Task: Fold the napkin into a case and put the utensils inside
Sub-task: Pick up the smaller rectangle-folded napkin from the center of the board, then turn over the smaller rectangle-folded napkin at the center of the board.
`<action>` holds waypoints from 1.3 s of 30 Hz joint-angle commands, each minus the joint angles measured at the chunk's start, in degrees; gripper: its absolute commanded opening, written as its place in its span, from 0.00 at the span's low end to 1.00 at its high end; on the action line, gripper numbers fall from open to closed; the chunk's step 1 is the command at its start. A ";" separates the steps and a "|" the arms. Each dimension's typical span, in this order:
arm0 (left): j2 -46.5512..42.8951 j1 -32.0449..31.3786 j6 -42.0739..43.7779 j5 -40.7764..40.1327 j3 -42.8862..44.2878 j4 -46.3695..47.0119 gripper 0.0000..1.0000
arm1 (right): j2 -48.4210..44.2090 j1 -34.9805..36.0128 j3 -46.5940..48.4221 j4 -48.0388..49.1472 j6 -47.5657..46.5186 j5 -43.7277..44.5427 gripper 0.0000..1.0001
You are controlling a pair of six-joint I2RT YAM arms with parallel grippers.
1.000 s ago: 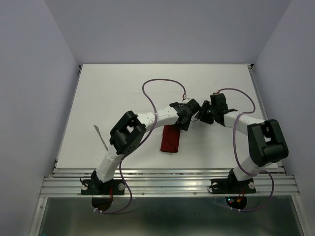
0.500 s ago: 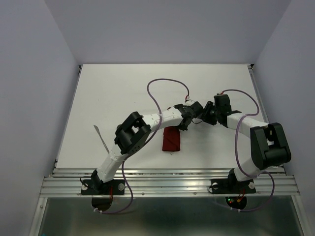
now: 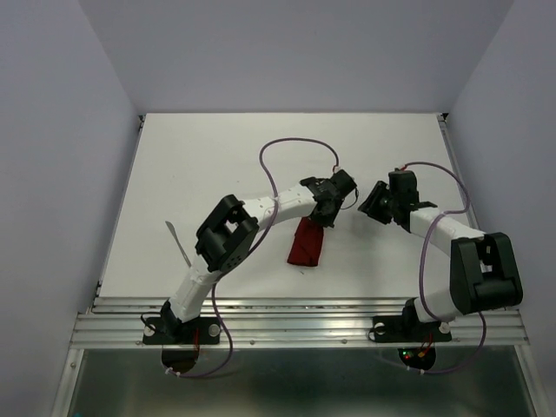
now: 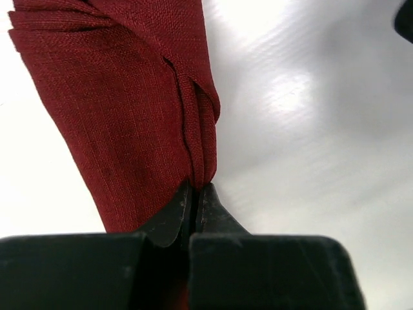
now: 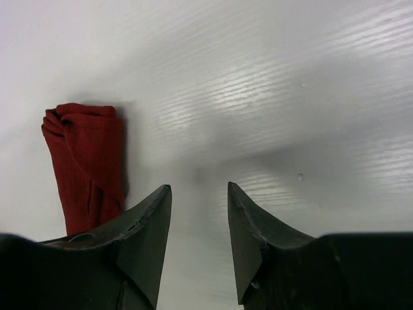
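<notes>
My left hand (image 4: 193, 194) is clamped shut on a layered fold at the far end of the napkin (image 3: 305, 243). The napkin is folded into a narrow strip and sits around the middle of the desk (image 3: 217, 148), closer to the near edge. My right hand (image 5: 199, 187) hangs over bare desk to the right of the napkin, its jaws apart and holding nothing. A thin silver utensil (image 3: 179, 244) lies near the left edge.

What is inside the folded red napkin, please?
Only layered cloth folds show on the napkin, its edge pinched by the left hand. Its inside is covered, so anything tucked in there cannot be seen. One silver utensil lies apart on the table.
</notes>
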 commanded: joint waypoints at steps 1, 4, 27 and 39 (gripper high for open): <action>-7.62 1.39 2.68 12.04 -1.32 4.07 0.00 | -4.13 -1.77 -1.17 -0.10 -0.46 2.57 0.45; -8.77 2.26 2.68 17.14 -2.28 5.57 0.00 | -7.30 -2.91 -1.52 -1.51 -0.28 4.41 0.46; -7.54 5.52 -2.32 54.48 -6.15 22.79 0.00 | -16.97 -6.25 0.41 -6.52 -0.99 10.04 0.47; -1.30 9.21 -7.95 66.98 -10.02 34.40 0.00 | -17.85 -7.30 0.32 -7.05 -1.43 10.13 0.47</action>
